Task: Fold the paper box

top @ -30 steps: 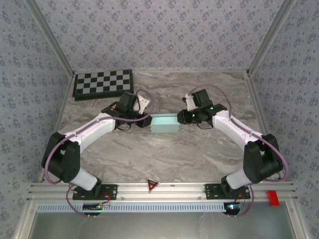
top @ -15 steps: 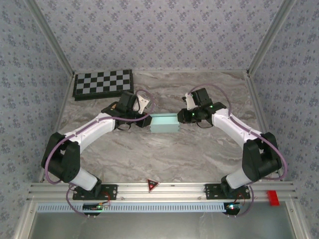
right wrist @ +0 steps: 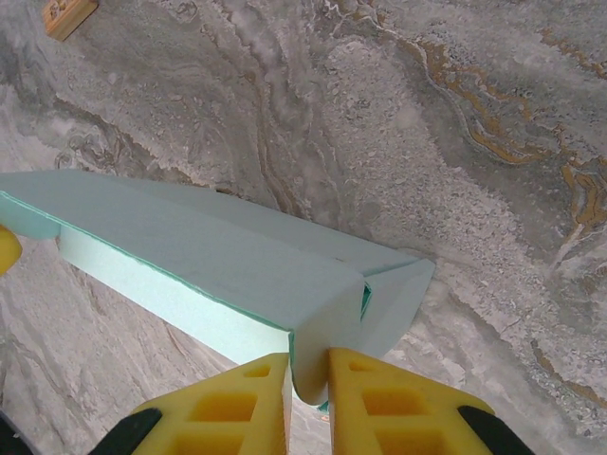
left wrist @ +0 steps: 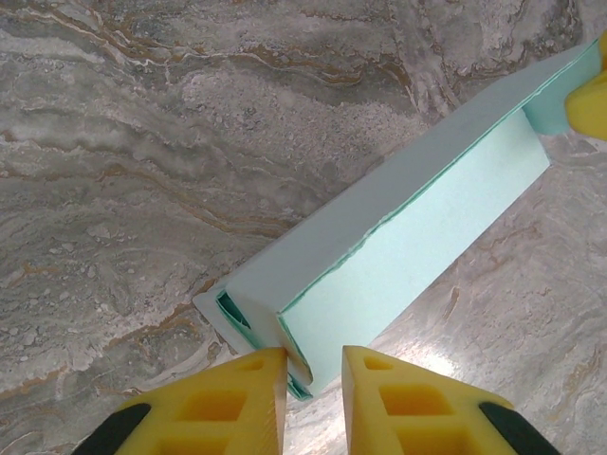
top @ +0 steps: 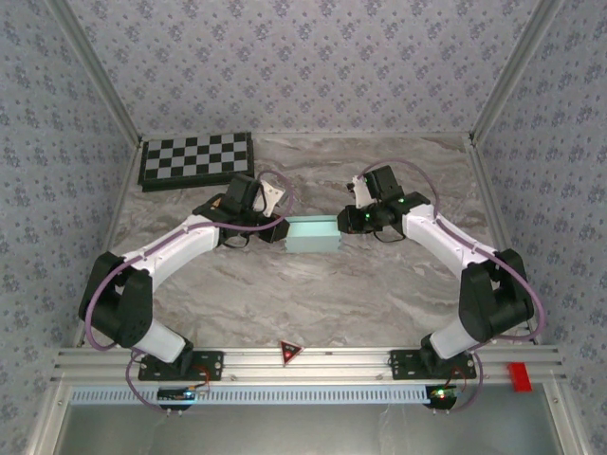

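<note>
The paper box (top: pixel 313 235) is formed, its ends not yet tucked; the right gripper (right wrist: pixel 308 365) pinches one end, and the left gripper (left wrist: pixel 313 355) sits narrow astride the other.

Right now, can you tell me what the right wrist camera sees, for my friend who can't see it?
The right tool pinches the end flap of the pale cyan paper box between its two yellow fingers. The long box stretches away to the left, with the grey marbled table behind it.
</note>
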Controlling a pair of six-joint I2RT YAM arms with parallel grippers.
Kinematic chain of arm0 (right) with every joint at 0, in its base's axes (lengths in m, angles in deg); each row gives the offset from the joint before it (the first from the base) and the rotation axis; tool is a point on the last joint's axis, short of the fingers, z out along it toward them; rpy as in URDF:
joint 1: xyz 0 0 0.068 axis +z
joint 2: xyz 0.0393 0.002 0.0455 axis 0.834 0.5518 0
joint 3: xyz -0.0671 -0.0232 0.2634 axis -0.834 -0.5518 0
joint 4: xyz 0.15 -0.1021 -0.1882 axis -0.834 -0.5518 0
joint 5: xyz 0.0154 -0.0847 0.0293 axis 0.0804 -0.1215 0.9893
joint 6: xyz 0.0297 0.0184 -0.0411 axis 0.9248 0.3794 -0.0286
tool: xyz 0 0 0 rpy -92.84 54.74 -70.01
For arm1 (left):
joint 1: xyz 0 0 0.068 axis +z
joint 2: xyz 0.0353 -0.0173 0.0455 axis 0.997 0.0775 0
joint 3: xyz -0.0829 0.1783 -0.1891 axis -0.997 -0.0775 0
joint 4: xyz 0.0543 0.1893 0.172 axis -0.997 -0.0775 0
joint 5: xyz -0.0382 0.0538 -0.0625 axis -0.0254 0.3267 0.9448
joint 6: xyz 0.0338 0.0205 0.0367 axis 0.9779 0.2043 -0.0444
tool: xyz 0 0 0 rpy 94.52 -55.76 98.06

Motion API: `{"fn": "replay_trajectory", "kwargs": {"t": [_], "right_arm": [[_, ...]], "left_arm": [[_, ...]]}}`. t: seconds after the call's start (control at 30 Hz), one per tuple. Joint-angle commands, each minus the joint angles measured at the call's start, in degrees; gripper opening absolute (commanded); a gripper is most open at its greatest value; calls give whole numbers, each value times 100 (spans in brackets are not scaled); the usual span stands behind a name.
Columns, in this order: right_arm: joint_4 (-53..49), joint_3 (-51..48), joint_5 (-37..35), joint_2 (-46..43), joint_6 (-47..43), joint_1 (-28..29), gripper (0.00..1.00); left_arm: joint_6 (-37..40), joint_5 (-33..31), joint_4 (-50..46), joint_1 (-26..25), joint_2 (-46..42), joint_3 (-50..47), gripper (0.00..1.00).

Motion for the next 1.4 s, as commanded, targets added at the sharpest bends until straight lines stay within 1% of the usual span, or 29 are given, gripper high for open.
{"fn": "replay_trajectory", "kwargs": {"t": [0.0,0.47,0.6,0.73,0.93,1.2,1.37], "right_arm": [[-54,208,424,112,77,53,18],[-106,335,530,226,98,46,18],[-144,363,562,239,84,46,18],[-190,409,525,272,57,46,18],[-224,349,413,307,24,51,17],[-235,244,327,340,21,82,12],[-253,175,274,342,-7,100,9]], "left_arm": [[-46,228,84,-29,49,-37,23],[-78,225,110,-25,40,-44,24],[-89,217,128,-33,24,-60,28],[-89,210,152,-27,19,-79,29],[-83,156,137,-25,10,-101,25],[-63,67,110,-32,-35,-194,17],[-54,-9,81,-26,-63,-263,16]]}}
